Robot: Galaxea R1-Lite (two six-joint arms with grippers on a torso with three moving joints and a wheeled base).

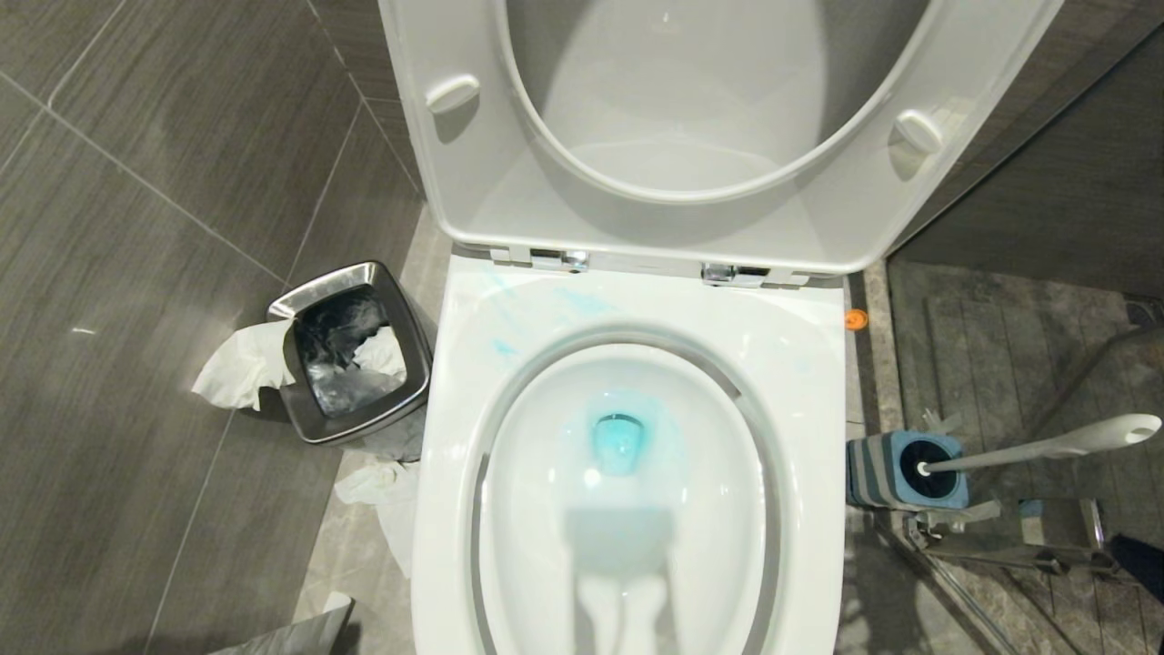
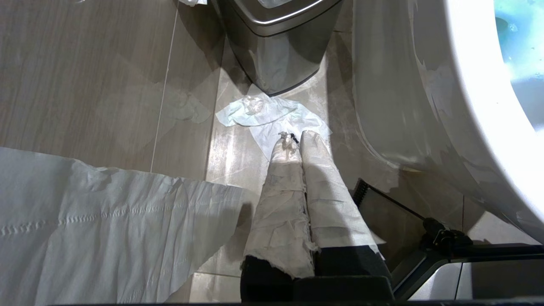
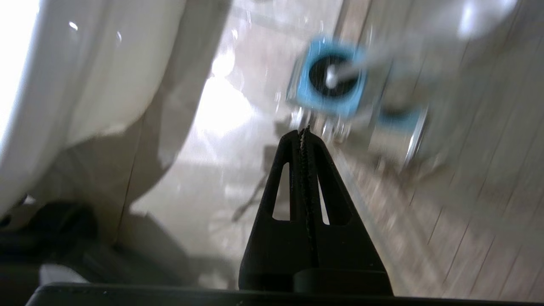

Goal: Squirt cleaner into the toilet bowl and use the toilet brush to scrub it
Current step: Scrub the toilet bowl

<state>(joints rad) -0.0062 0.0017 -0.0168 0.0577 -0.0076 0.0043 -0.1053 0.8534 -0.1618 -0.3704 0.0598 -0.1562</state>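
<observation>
Down beside the toilet's left flank, low over the floor tiles (image 2: 106, 85): left claw (image 2: 296, 138), fingers wrapped in pale paper, pressed together and holding nothing. Just past its tip, a crumpled tissue (image 2: 272, 114) flat on the floor, and beyond that the foot of a steel waste bin (image 2: 276, 51). A broad sheet of white paper (image 2: 106, 221) spread across the near side.

On the toilet's other side, near the floor: right claw (image 3: 302, 132), black fingers shut tight on nothing, pointed toward the brush holder (image 3: 329, 76) and apart from it.

Nearest in the head view, the toilet bowl (image 1: 627, 509), white and glossy, with blue liquid pooled at the drain and faint blue smears on the rim behind it. To the bowl's right, on the floor, the square blue-grey holder, the toilet brush (image 1: 1046, 448) seated in it with black bristles down and its slim white handle leaning away to the right. To the bowl's left, the waste bin stuffed with paper, more tissue spilled around it. Farthest back, seat and lid (image 1: 727, 109) raised upright.
</observation>
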